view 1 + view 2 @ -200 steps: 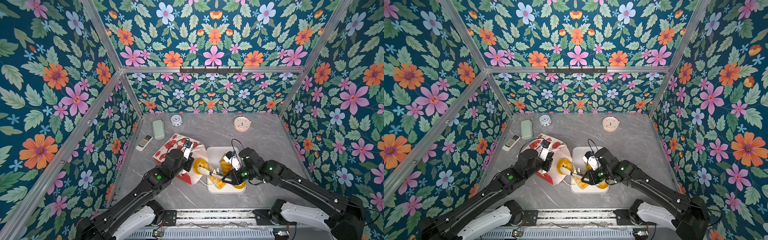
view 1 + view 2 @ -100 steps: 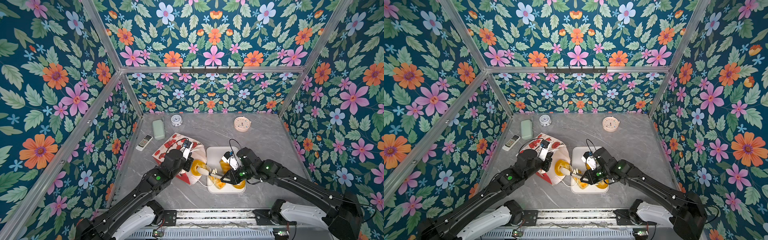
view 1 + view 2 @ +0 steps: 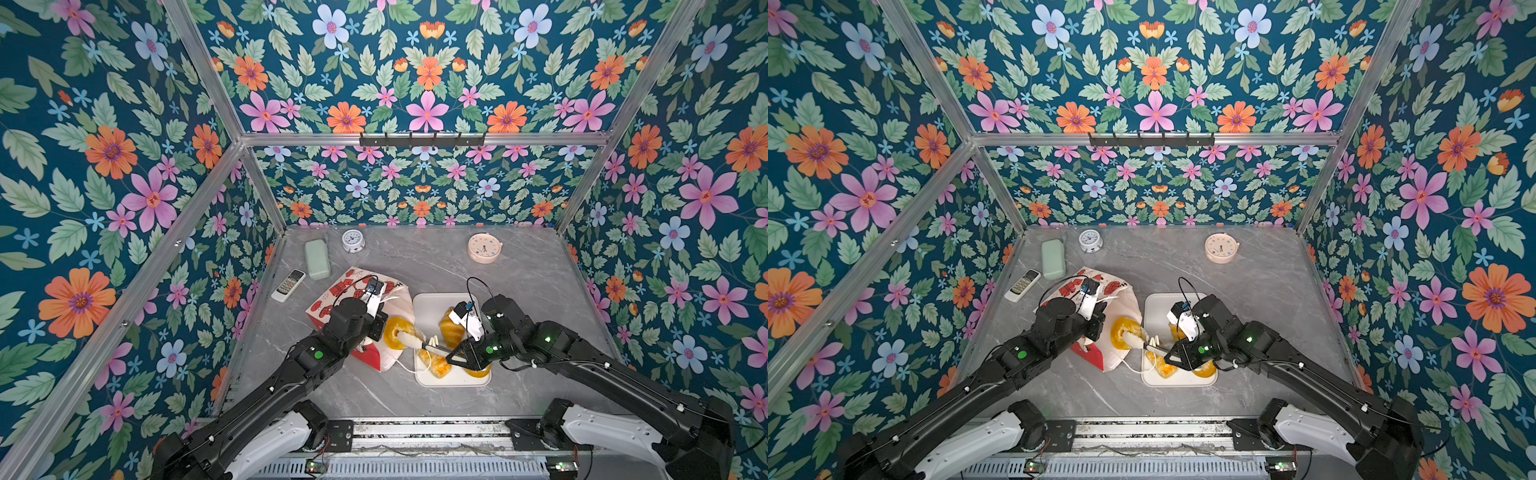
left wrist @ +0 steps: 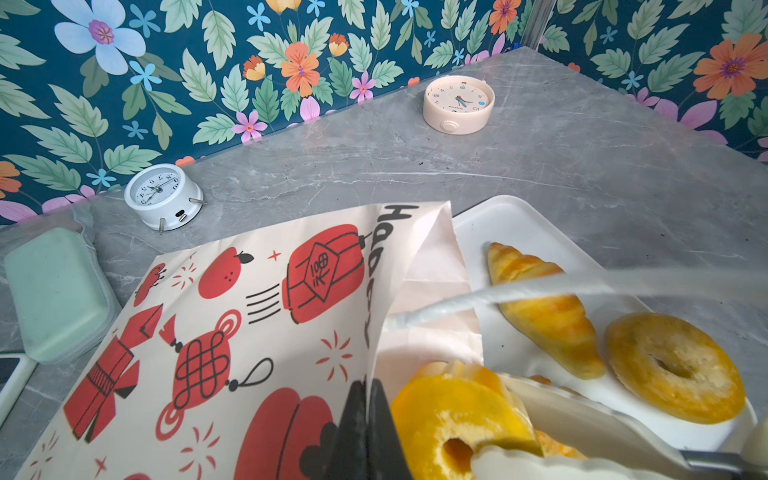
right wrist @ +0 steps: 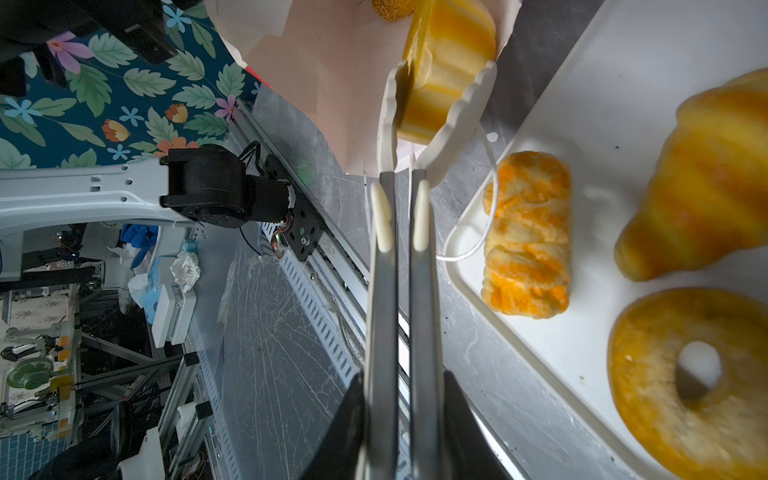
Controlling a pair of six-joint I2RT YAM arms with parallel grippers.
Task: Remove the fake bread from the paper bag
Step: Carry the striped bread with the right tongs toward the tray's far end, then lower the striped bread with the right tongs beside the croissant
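Both arms were gripping: my left gripper (image 4: 366, 399), fully closed, pinched the paper bag (image 4: 249, 311) edge; my right gripper (image 5: 401, 390) squeezed tongs (image 5: 381, 299) around the fluted bun (image 5: 451, 62).

The bag (image 3: 328, 297) lies on its side, mouth rightward, the fluted bun (image 3: 395, 332) on edge at its mouth. The croissant (image 4: 544, 307), braided roll (image 5: 525, 232) and bagel (image 4: 673, 368) lie on the tray (image 3: 428, 301) just right.

paper bag (image 3: 322, 305) left of tray (image 3: 428, 307), croissant (image 3: 449, 328) on tray, clock (image 3: 484, 248) behind tray
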